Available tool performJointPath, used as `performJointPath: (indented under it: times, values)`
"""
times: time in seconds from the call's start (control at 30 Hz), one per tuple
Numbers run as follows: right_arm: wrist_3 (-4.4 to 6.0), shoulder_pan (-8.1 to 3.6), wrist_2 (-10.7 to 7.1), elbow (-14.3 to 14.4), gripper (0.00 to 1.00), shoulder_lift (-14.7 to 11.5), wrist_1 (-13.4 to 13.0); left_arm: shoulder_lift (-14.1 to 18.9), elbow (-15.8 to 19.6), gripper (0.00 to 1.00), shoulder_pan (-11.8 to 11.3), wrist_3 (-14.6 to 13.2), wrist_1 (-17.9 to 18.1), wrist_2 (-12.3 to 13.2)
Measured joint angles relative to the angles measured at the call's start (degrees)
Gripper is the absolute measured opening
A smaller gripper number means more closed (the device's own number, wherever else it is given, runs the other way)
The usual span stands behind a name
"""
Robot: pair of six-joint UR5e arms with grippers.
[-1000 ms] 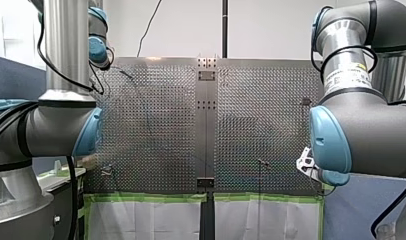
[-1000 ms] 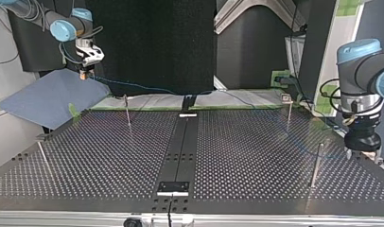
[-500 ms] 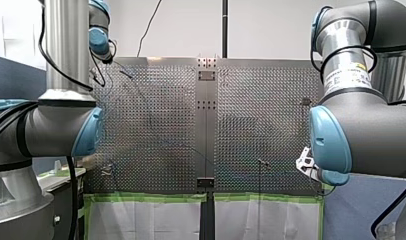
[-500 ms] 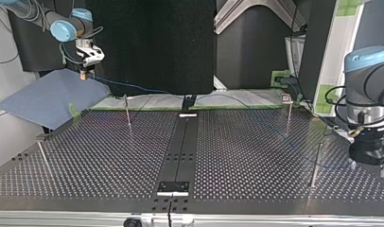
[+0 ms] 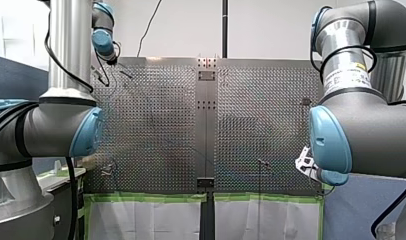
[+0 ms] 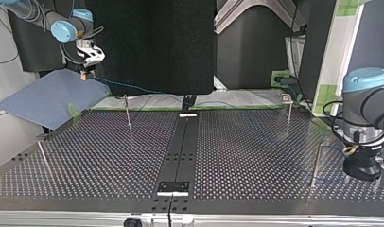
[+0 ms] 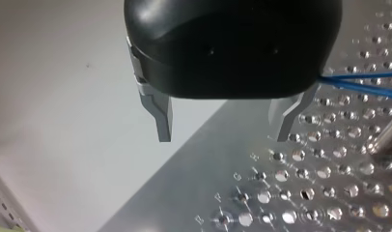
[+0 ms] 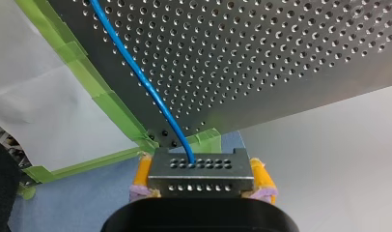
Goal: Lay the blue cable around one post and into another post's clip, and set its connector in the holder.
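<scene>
The right gripper (image 8: 200, 180) is clamping its yellow pads (image 8: 261, 175) on both sides of the metal connector (image 8: 200, 166), holding it in the air past the table's (image 6: 109, 156) far corner at the top view's left, above a blue sheet (image 6: 43, 97). The blue cable (image 8: 146, 82) is coming out of the connector's holed face and running away over the table; in the top view it is trailing along the far edge toward the right. The left gripper (image 7: 223, 128) is hanging wide open, nothing between its metal fingers (image 7: 160, 118), over the table's right edge in the top view, just beside a post (image 6: 315, 163). The cable is passing beside one finger there.
</scene>
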State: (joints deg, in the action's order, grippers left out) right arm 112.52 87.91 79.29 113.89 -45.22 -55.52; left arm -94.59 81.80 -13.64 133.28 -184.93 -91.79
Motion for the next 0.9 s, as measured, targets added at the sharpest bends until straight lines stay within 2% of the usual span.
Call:
performJointPath:
  times: [0.4,0.5,0.7,0.9]
  values:
    - [-0.05,0.15,0.00,-0.2,0.00,0.0,0.0,-3.5,-5.8,1.00,0.0,-0.1,0.7,1.0]
    - [-0.13,0.24,0.01,-0.2,0.00,0.0,0.1,-4.1,-6.3,1.00,0.1,0.0,0.6,1.0]
    - [-0.17,0.28,0.00,-0.2,0.00,0.0,0.1,-4.7,-6.2,1.00,0.1,0.4,0.6,0.4]
    - [-0.18,0.29,0.00,-0.2,0.00,0.0,0.1,-4.7,-3.8,1.00,0.1,0.5,1.9,0.3]
